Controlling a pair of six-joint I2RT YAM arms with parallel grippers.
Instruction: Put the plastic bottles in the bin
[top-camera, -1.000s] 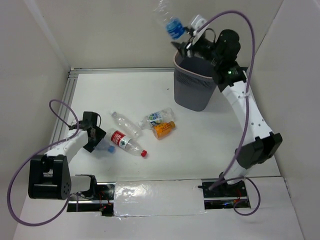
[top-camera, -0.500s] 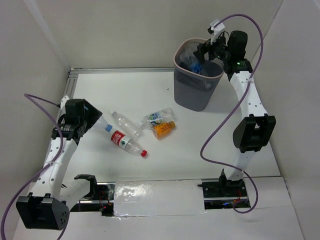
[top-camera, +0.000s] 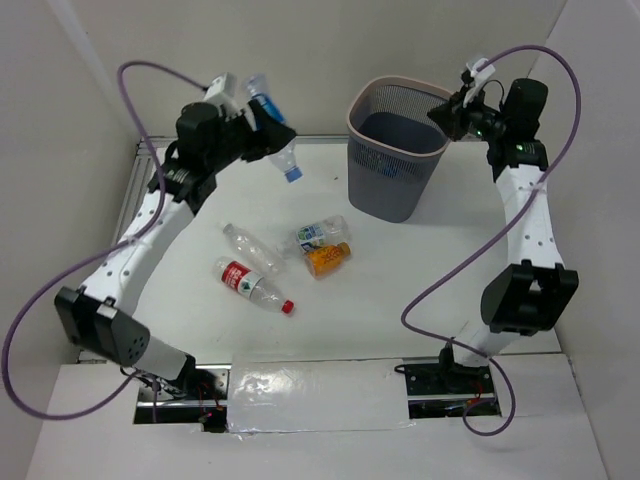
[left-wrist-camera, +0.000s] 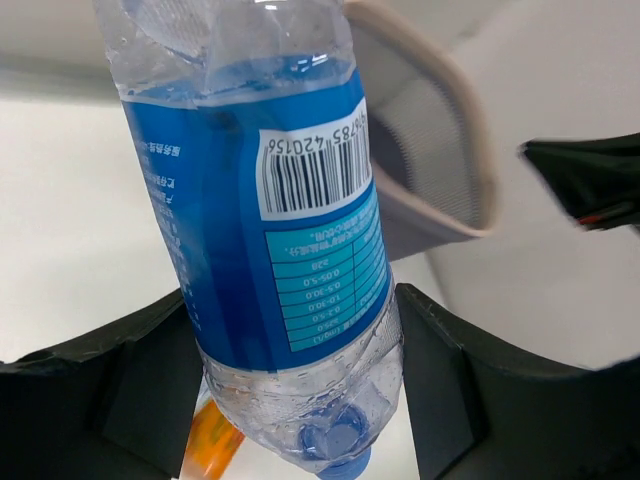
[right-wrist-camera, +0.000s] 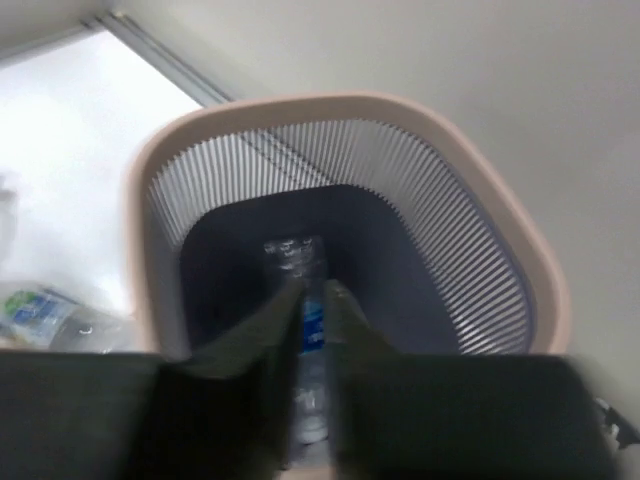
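Partly cropped in the wrist view, the blue-label bottle (left-wrist-camera: 270, 230) sits pinched in the left gripper (left-wrist-camera: 295, 375).

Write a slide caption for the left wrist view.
Left gripper clamps a blue-labelled plastic bottle, cap pointing down, with the bin just beyond it.
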